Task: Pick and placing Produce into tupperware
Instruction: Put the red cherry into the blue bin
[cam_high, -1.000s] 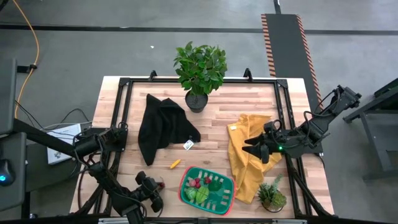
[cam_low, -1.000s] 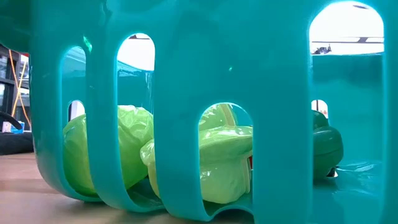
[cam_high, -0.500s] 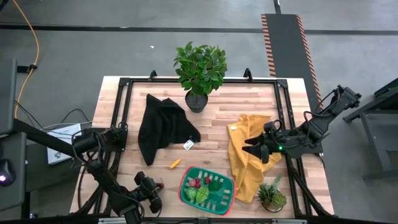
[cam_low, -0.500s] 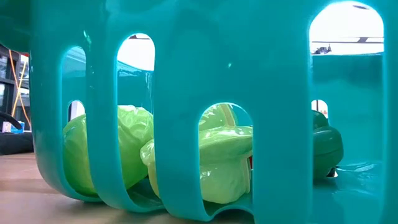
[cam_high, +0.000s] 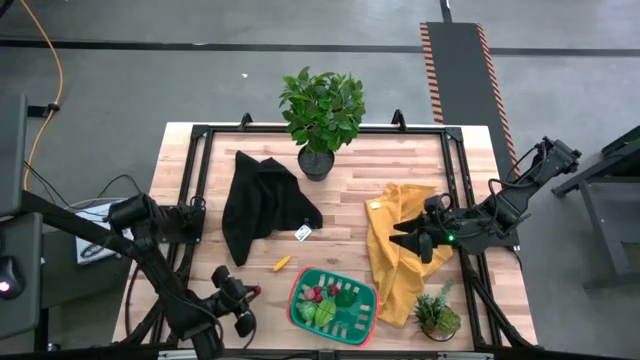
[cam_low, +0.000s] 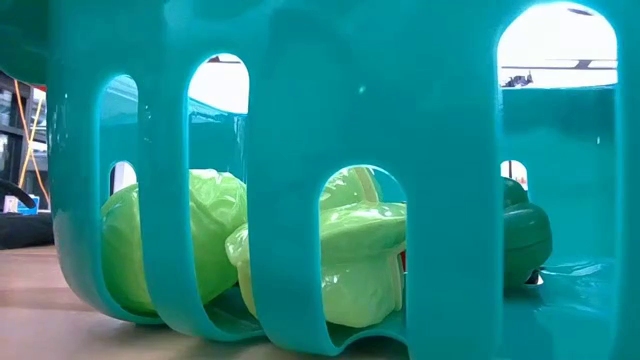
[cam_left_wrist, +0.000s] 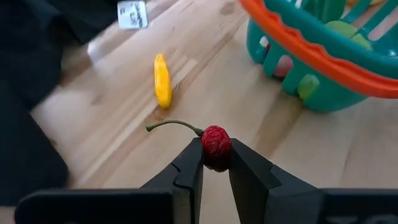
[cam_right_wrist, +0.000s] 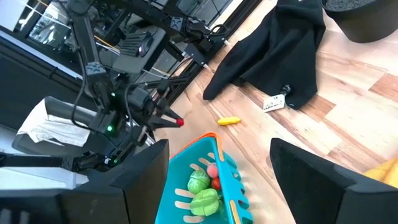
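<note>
Your left gripper sits near the lower left of the high view, just left of the tupperware, with its jaws clamped on a small red berry-like piece of produce that carries a thin green stem. In the left wrist view that red piece hangs above the wooden surface, with a small yellow pepper lying on the wood beyond it and the tupperware's red rim at the upper right of that frame. The tupperware stands at the lower centre of the high view and already holds lime-green, dark green, red and pink pieces; the low view looks through its slotted wall at two lime-green pieces.

Your right gripper waits at centre right of the high view, over the yellow cloth, jaws apart and holding nothing.

A black cloth lies at centre left, with a white tag by it.
</note>
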